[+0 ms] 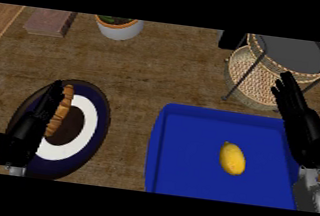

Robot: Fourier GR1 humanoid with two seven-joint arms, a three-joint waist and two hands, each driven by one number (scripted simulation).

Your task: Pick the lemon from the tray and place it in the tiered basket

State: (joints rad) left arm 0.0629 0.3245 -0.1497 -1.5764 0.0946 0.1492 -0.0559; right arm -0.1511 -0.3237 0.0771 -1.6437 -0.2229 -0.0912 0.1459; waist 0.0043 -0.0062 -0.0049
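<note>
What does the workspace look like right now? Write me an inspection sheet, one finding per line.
Surface: brown counter, wood strip at the left edge.
Job's things: lemon lies loose on the blue tray; tiered basket stands behind the tray at the far right, nothing seen inside.
Clutter: dark plate with a croissant at the left; potted plant and a brick-like block at the far edge.
Hands: left hand open over the plate; right hand open, fingers straight, over the tray's right edge, holding nothing.
Cables: nothing seen.
Surroundings: nothing seen beyond the counter.
</note>
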